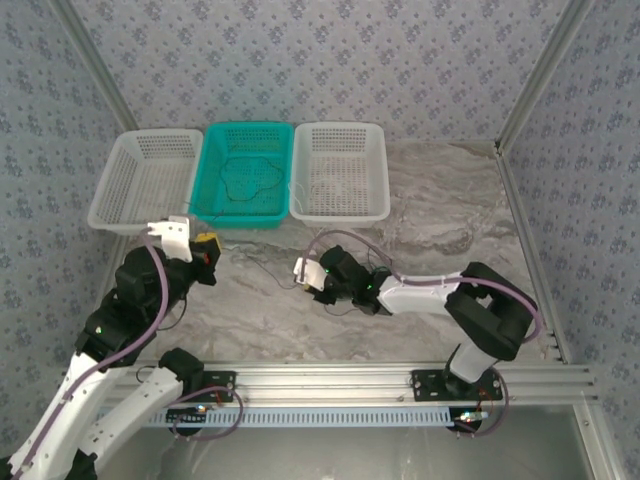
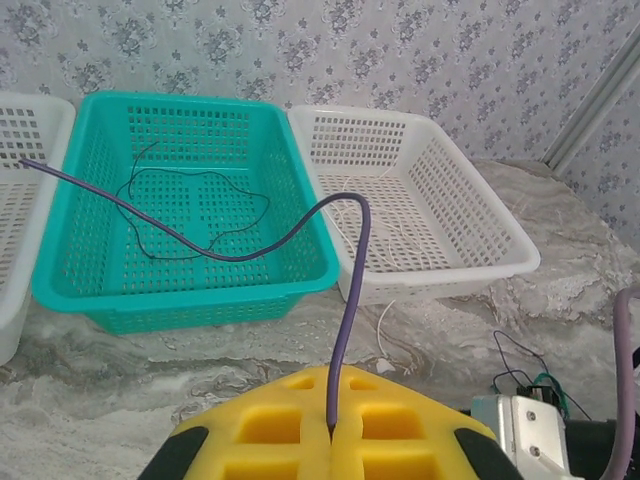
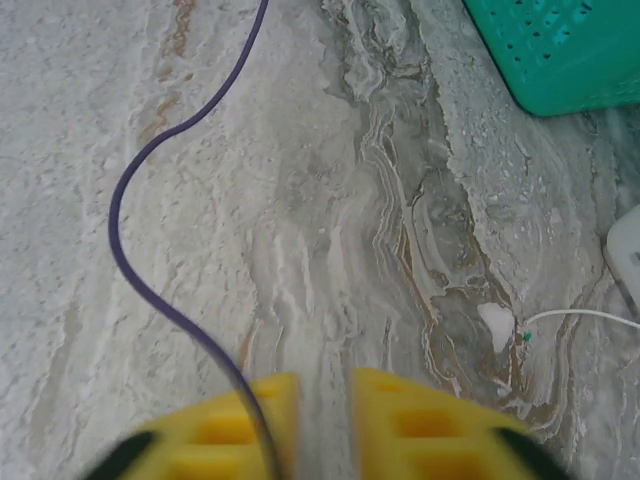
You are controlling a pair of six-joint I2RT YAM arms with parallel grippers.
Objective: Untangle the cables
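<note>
A thin dark cable (image 2: 190,215) lies in a loose loop inside the teal basket (image 2: 310,215), also visible from above (image 1: 250,182). More thin dark wire (image 1: 268,265) trails on the marble between my two grippers, and a dark strand with a teal bit (image 2: 520,362) lies by the right arm's camera block. My left gripper (image 2: 332,378) is shut just in front of the teal basket (image 1: 248,127); a thin loose purple cable is pinched between its fingers. My right gripper (image 3: 325,385) hovers low over bare marble, open by a narrow gap with nothing in it.
White baskets stand to the left (image 1: 150,135) and right (image 1: 340,127) of the teal one; the right one (image 2: 480,225) holds a faint pale wire. A thin white wire (image 3: 585,315) lies on the table near it. Frame posts and walls close in the sides.
</note>
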